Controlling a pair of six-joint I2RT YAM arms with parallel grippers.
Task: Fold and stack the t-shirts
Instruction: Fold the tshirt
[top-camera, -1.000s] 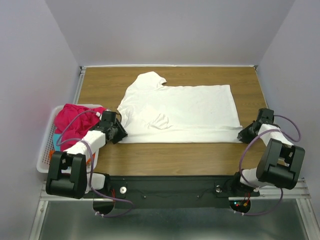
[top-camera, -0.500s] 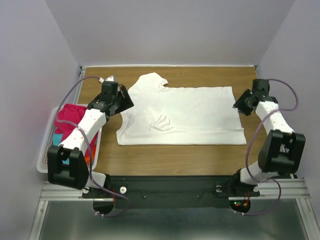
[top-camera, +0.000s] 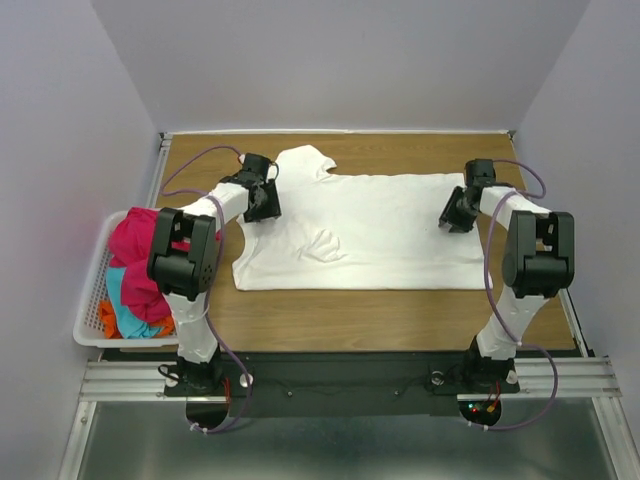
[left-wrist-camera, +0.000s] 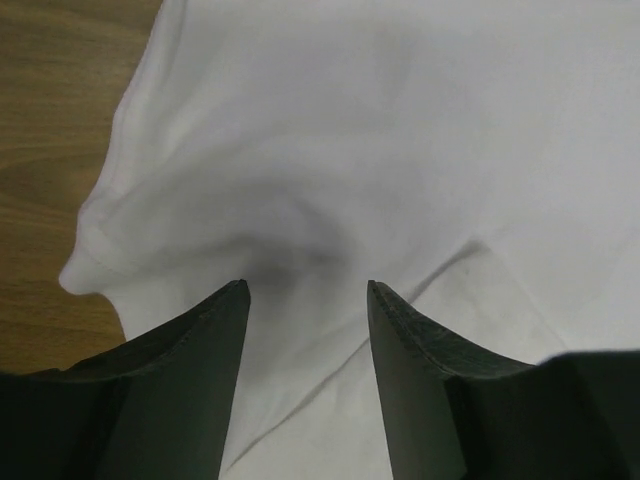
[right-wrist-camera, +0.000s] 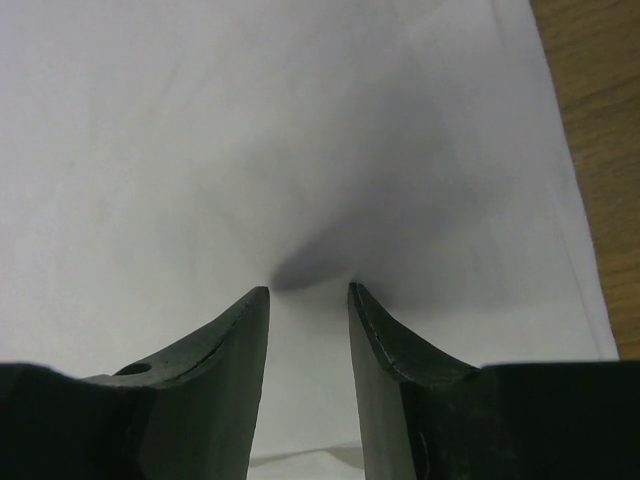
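Observation:
A large white t-shirt (top-camera: 370, 225) lies spread flat across the middle of the wooden table, with a small wrinkle left of its centre. My left gripper (top-camera: 267, 204) is open, its tips down on the shirt's far-left sleeve area; in the left wrist view (left-wrist-camera: 307, 290) white cloth (left-wrist-camera: 330, 150) lies between the fingers. My right gripper (top-camera: 453, 214) is part open over the shirt's right part, in from the edge and about midway between the hems; in the right wrist view (right-wrist-camera: 308, 292) flat cloth (right-wrist-camera: 250, 130) lies between the fingers. Magenta (top-camera: 140, 240), cyan (top-camera: 125, 290) and orange (top-camera: 108, 318) shirts sit bunched in the basket.
The white lattice basket (top-camera: 88, 305) stands off the table's left edge. Bare wood (top-camera: 380, 315) runs between the shirt's near hem and the arm bases. Grey walls close the table at the back and both sides.
Both arms have swung away from the shirt's near corners: left gripper to the far-left sleeve area, right gripper to the shirt's right part, about midway between the hems. The shirt lies about as before.

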